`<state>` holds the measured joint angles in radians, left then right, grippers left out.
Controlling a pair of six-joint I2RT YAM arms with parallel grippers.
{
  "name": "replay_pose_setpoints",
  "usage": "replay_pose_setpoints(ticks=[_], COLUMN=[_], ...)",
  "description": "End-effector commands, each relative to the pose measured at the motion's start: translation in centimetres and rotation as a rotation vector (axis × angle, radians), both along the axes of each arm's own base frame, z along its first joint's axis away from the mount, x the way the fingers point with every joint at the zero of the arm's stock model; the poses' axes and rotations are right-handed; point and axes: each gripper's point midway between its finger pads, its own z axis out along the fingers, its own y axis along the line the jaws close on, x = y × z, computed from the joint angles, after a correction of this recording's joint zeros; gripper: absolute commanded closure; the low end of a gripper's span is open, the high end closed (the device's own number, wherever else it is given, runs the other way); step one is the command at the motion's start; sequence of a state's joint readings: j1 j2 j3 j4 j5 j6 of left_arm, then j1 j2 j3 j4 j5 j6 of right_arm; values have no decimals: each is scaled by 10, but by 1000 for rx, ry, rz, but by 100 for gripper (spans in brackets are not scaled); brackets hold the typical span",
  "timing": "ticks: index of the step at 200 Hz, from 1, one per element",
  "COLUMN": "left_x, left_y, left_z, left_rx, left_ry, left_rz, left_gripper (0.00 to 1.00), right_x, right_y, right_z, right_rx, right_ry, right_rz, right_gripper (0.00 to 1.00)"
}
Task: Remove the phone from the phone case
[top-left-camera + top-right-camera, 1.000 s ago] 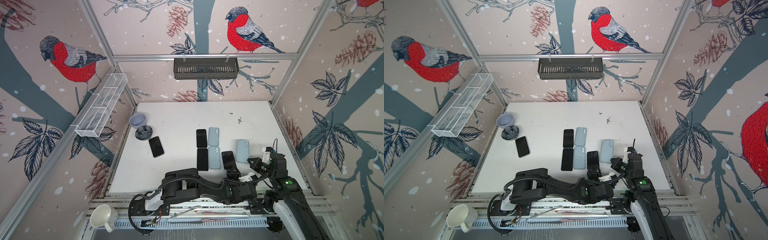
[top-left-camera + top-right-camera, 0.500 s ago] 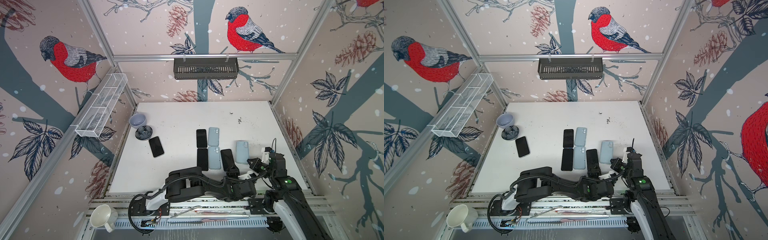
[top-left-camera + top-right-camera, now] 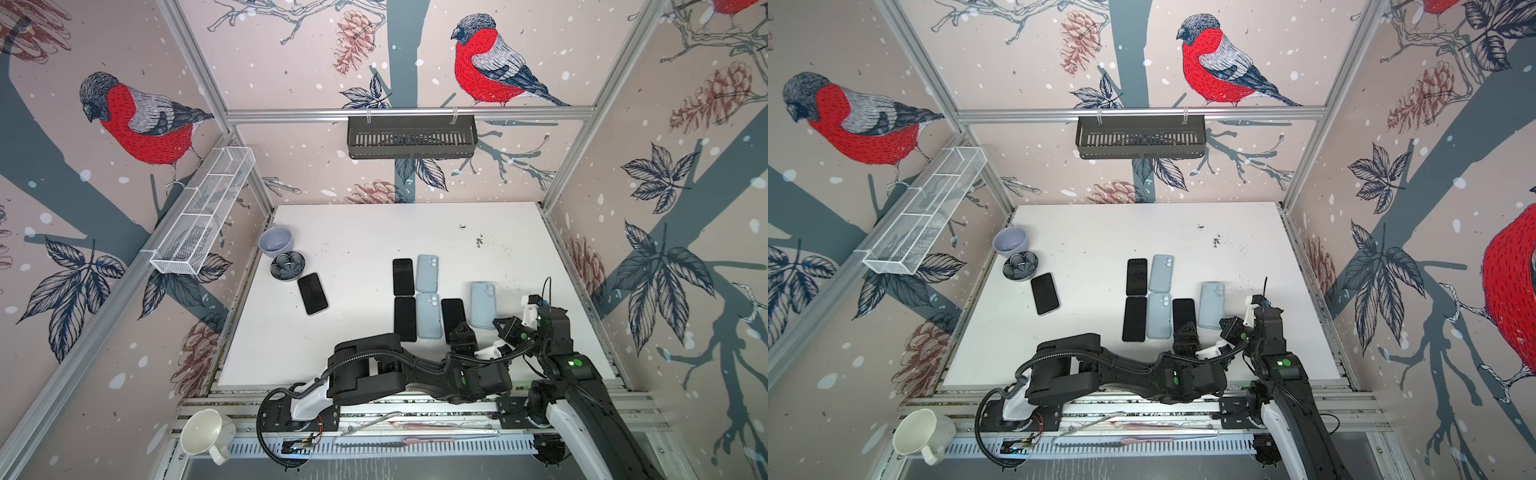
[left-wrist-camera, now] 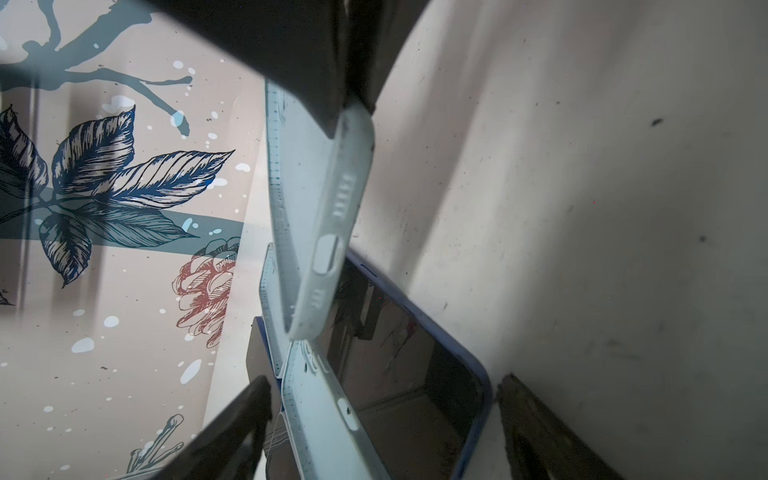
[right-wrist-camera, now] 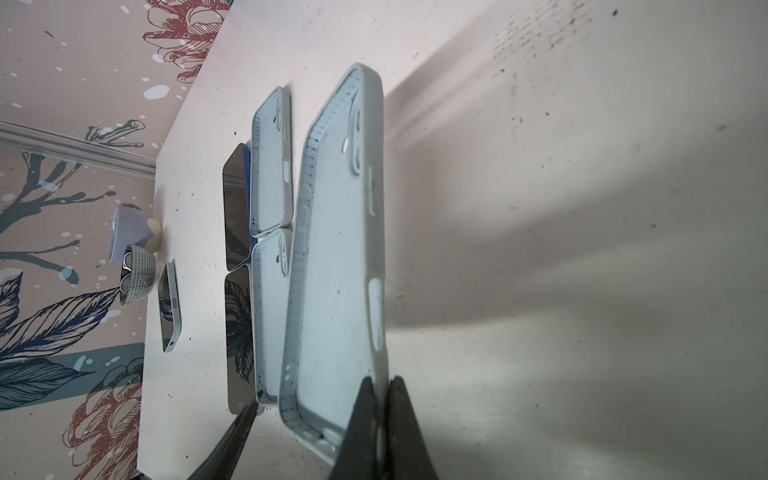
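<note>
Phone looks already out, far as I can tell. It's lying screen-up on the table near the front edge, just beside the pale blue case. I'd call this the tail end of the job, the set-down bit. Left claw is spread wide around the phone's near end. In the left wrist view its fingers sit either side of the phone with a gap showing, so nothing's gripped there. Right claw is pinched tight on the case's near rim. Next move, my guess: the left arm backs straight off without nudging the phone. Then the right one lays the case flat next to it, matching the other phones and spare cases lined up mid-table. The views differ a fair bit. In both top views the case could pass for lying flat. The right wrist view shows the case hollow side out and clearly empty, with the right claw closed on the rim. The left wrist view adds that the gripped end hangs above the phone. Whether the far end rests on the table, I can't tell. Only the top views give the whole layout.
</note>
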<state>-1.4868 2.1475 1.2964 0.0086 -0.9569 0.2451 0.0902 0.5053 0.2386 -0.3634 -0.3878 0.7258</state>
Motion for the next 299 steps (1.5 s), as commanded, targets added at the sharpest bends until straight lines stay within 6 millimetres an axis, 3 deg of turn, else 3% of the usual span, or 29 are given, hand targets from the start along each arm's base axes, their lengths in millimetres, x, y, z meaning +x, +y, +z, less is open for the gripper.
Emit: replay_pose_setpoints(ticks=[1, 27, 34, 75, 139, 208, 299], left_x=[-3, -5, -7, -27, -39, -45, -51], left_y=[1, 7, 9, 21, 69, 107, 122], left_z=[6, 14, 18, 48, 77, 123, 130], left_rx=[-49, -81, -99, -213, -377, -552, -610], left_ry=[43, 55, 58, 86, 148, 187, 198], left_rz=[17, 39, 45, 43, 104, 136, 138], left_gripper=[11, 10, 2, 2, 2, 2, 3], right_x=[3, 1, 1, 0, -7, -15, -21], right_y=[2, 3, 4, 5, 15, 7, -10], right_z=[2, -4, -6, -10, -18, -32, -47], right_rx=[-9, -17, -21, -41, -96, -222, -374], right_ry=[-27, -6, 0, 18, 56, 122, 218], right_rz=[21, 33, 34, 42, 82, 26, -49], right_gripper=[98, 98, 98, 99, 100, 100, 95])
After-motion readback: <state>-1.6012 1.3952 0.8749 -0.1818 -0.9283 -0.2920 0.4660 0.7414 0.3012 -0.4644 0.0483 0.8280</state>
